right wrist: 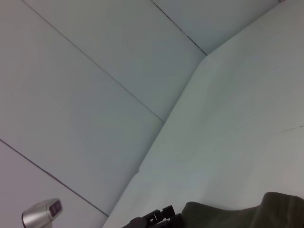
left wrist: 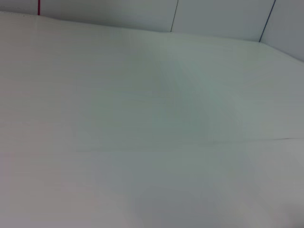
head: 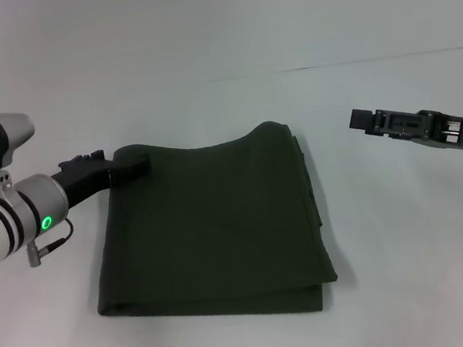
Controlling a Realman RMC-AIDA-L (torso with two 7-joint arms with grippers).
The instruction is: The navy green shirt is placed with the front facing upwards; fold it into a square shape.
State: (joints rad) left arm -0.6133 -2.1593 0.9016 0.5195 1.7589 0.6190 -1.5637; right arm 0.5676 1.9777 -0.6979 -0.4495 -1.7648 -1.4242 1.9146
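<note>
**Spotter:** Start at the tools. What have you got?

**Me:** My left gripper (head: 135,168) sits at the far-left corner of the dark olive-green cotton shirt (head: 212,226) — about ten o'clock on the bundle. Its black tip touches the cloth, but I cannot tell whether the fingers are pinching that corner or only resting on it. My guess is it's there to set down or square off that corner.

**Spotter:** And the right?

**Me:** The right gripper (head: 362,119) hangs in the air out at two o'clock, well apart from the shirt, carrying nothing; whether its fingers are spread or closed I cannot tell. It looks held clear so the cloth isn't disturbed.

**Spotter:** The shirt itself?

**Me:** In the middle of the white table (head: 412,287), folded into a near-square stack with layered edges showing along six o'clock and three o'clock. The far edge bulges upward — not quite flat. No lettering or collar shows.

**Spotter:** Count?

**Me:** One shirt, two grippers. I'd judge the folding nearly done.
</note>
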